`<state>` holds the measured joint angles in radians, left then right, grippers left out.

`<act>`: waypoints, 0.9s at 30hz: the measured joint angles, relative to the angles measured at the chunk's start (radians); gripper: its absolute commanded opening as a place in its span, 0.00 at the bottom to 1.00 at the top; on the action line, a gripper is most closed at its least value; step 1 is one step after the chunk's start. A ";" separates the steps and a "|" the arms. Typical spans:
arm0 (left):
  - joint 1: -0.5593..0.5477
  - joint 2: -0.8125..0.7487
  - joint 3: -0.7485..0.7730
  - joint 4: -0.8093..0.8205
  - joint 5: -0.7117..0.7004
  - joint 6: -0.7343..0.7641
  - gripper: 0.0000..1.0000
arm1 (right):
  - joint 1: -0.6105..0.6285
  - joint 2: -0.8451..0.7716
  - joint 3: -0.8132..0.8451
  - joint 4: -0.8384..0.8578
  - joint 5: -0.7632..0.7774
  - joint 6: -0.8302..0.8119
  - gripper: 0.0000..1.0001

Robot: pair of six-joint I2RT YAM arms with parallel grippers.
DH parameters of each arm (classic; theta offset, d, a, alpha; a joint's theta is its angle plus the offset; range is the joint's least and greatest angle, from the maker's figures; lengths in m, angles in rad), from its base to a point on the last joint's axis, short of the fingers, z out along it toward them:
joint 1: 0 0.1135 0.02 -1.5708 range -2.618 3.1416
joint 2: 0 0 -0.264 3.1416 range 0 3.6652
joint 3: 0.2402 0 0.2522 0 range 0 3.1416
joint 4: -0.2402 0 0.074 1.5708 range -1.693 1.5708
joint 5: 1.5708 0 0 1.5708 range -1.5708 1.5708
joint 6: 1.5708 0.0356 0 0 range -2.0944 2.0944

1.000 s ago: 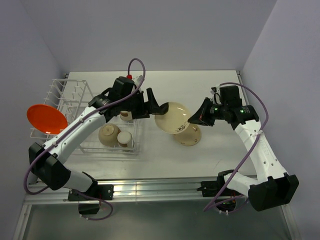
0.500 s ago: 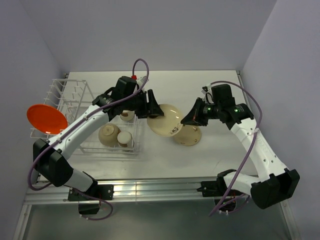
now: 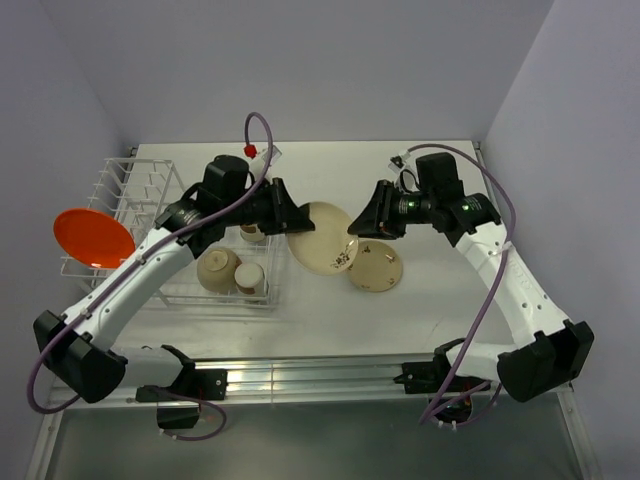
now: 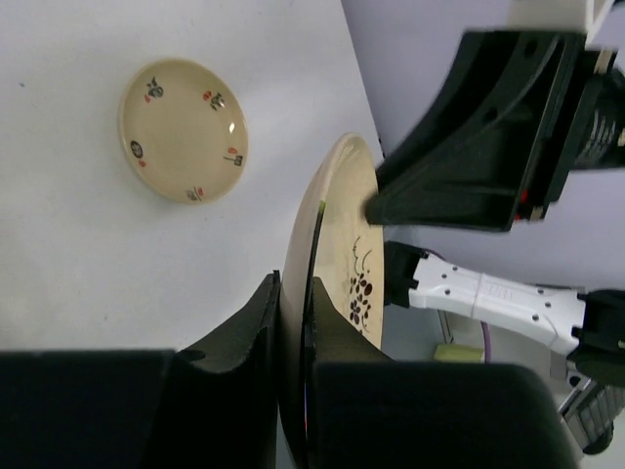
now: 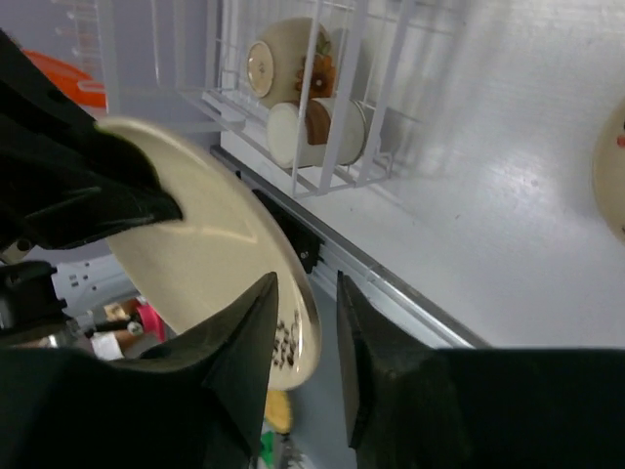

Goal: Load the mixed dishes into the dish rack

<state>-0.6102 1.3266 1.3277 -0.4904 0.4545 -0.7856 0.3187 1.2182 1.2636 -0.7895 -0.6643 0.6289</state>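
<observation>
Here the cream shallow dish [image 3: 322, 240] hangs tilted over the counter [image 3: 430, 300], decorated face upward, rim pinched by the left fingers [image 4: 244, 337], right fingers [image 5: 391, 371] slightly parted astride its opposite edge.

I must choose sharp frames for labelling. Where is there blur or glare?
Top view: even light, all sharp. Left wrist: small dish sharp with one glare spot, own fingers dark and soft. Right wrist: large dish close to the lens, soft.
</observation>
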 measured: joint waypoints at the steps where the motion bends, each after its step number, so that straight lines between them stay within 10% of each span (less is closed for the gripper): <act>1: -0.001 -0.016 -0.011 -0.005 0.007 -0.002 0.00 | 0.003 0.005 0.002 0.024 -0.015 -0.003 0.42; 11: 0.034 -0.138 -0.032 -0.047 0.065 -0.020 0.00 | 0.085 0.043 0.035 0.267 -0.198 0.029 0.44; 13: 0.050 -0.159 -0.032 -0.057 0.080 -0.023 0.00 | 0.110 0.055 0.046 0.302 -0.214 0.034 0.37; 16: 0.079 -0.197 -0.029 -0.080 0.107 -0.021 0.00 | 0.152 0.089 0.066 0.337 -0.225 0.031 0.00; 22: 0.142 -0.259 0.005 -0.182 0.134 -0.038 0.00 | 0.209 0.142 0.112 0.432 -0.298 0.021 0.00; 27: 0.169 -0.278 0.065 -0.245 0.128 0.005 0.99 | 0.273 0.188 0.159 0.494 -0.306 0.036 0.00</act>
<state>-0.4416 1.0489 1.3930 -0.7353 0.5823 -0.7807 0.5915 1.4067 1.4223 -0.2958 -0.9703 0.6647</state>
